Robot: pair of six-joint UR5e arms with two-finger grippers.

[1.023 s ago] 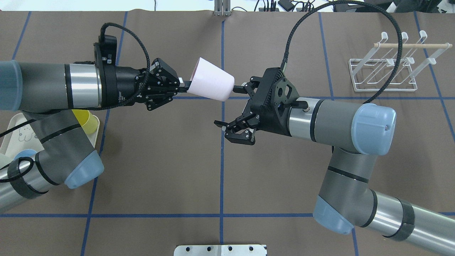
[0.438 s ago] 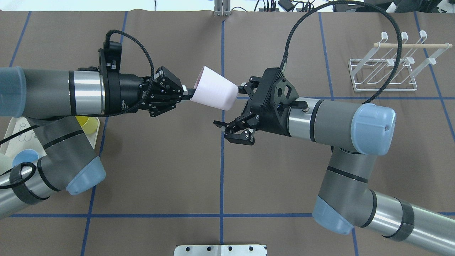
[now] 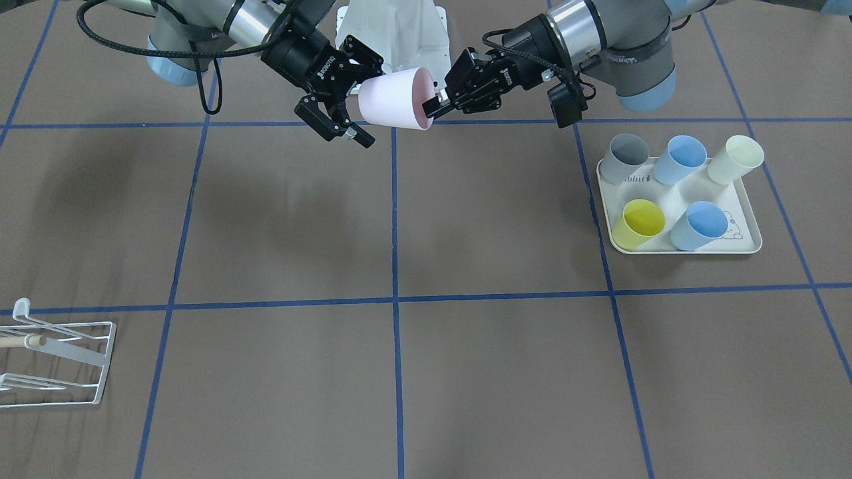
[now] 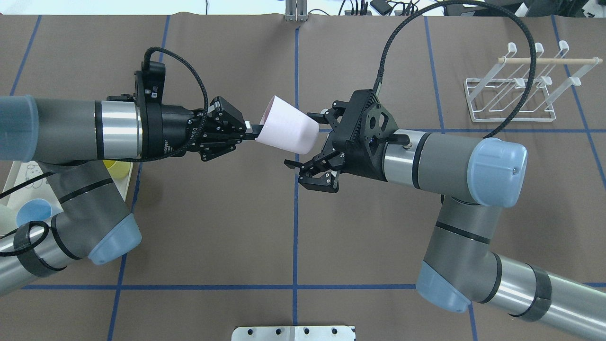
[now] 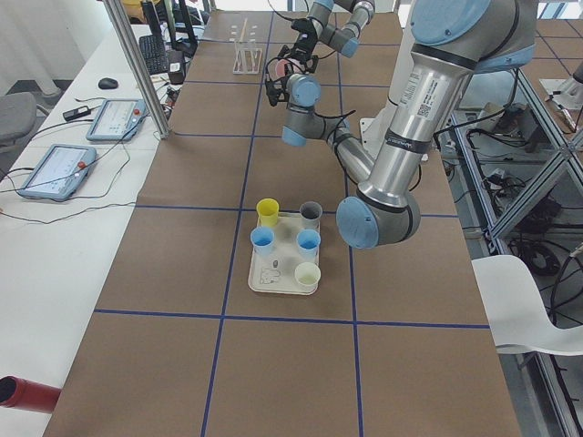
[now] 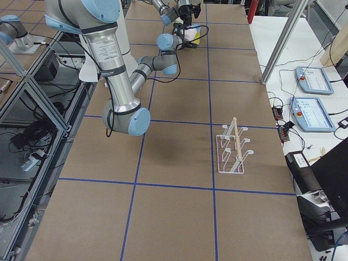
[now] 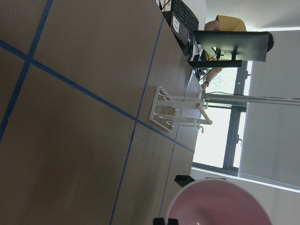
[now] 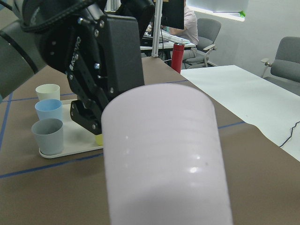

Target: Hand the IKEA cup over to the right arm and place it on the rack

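A pale pink IKEA cup (image 4: pixel 288 125) lies sideways in the air above the table's middle. My left gripper (image 4: pixel 253 127) is shut on its rim, one finger inside the mouth. The cup's base points at my right gripper (image 4: pixel 302 140), which is open, its fingers (image 4: pixel 291 164) spread either side of the base and not closed on it. In the front view the cup (image 3: pixel 389 100) hangs between the left gripper (image 3: pixel 432 105) and the right gripper (image 3: pixel 363 100). The cup (image 8: pixel 164 154) fills the right wrist view. The white wire rack (image 4: pixel 513 94) stands empty at the far right.
A cream tray (image 3: pixel 742 229) holding several coloured cups sits on the robot's left side. The rack (image 3: pixel 53 359) is at the opposite end, with bare brown table and blue tape lines between. A black cable loop (image 4: pixel 473 9) arcs over the right arm.
The left arm has carried the cup to the right and slightly down, bringing its base between the right gripper's open fingers. The right arm has barely moved.
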